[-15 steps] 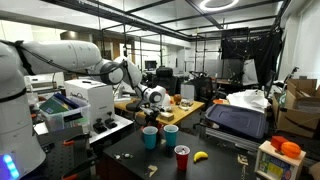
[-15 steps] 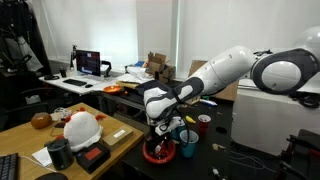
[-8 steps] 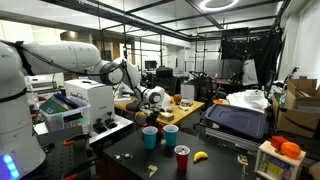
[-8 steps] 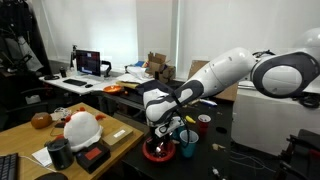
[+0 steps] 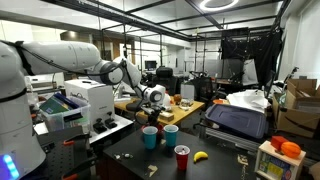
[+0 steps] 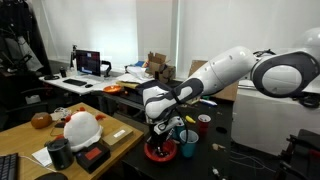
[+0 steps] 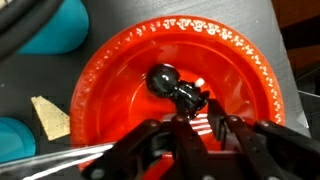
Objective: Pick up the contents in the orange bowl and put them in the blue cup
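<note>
In the wrist view the orange bowl (image 7: 120, 90) fills the frame, with a small black object (image 7: 172, 86) lying near its middle. My gripper (image 7: 203, 118) reaches down into the bowl. Its fingers (image 7: 180, 128) stand close together at the near end of the black object, and I cannot see whether they press on it. A blue cup (image 7: 50, 30) stands just beyond the bowl's rim. In an exterior view the gripper (image 6: 160, 140) is low over the orange bowl (image 6: 157, 154), with the blue cup (image 6: 188, 146) beside it. Two blue cups (image 5: 150, 138) stand under the arm in an exterior view.
A red cup (image 5: 182, 157) and a banana (image 5: 200, 156) lie near the table's front. In an exterior view the same red cup (image 6: 204, 123) stands behind the arm. A white-and-orange domed object (image 6: 82, 127) sits on the wooden desk. A tan scrap (image 7: 50, 117) lies beside the bowl.
The arm has stayed over the bowl. The exterior views show no other visible movement.
</note>
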### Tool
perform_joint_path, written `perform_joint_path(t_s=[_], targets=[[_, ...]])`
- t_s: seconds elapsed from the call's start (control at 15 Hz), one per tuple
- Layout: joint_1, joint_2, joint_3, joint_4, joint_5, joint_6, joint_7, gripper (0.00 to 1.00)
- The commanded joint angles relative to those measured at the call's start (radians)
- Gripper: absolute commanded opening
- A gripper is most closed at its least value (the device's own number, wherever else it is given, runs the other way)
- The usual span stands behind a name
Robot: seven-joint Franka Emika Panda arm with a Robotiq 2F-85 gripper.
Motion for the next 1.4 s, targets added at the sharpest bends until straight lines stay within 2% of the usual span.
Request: perform_joint_path(t_s=[0.0, 0.87, 1.07, 1.13, 1.2, 1.33], targets=[[-0.005, 0.006, 0.003, 0.024, 0.012, -0.030, 0.022, 0.00], [-0.017, -0.029, 0.027, 0.038, 0.040, -0.080, 0.018, 0.00], [-0.005, -0.042, 0.008, 0.045, 0.021, -0.077, 0.019, 0.01], [-0.002, -0.042, 0.002, 0.045, 0.014, -0.074, 0.020, 0.26], [-0.002, -0.041, -0.005, 0.043, 0.006, -0.076, 0.021, 0.28], [0.001, -0.033, -0.029, 0.036, -0.006, -0.077, 0.050, 0.41]])
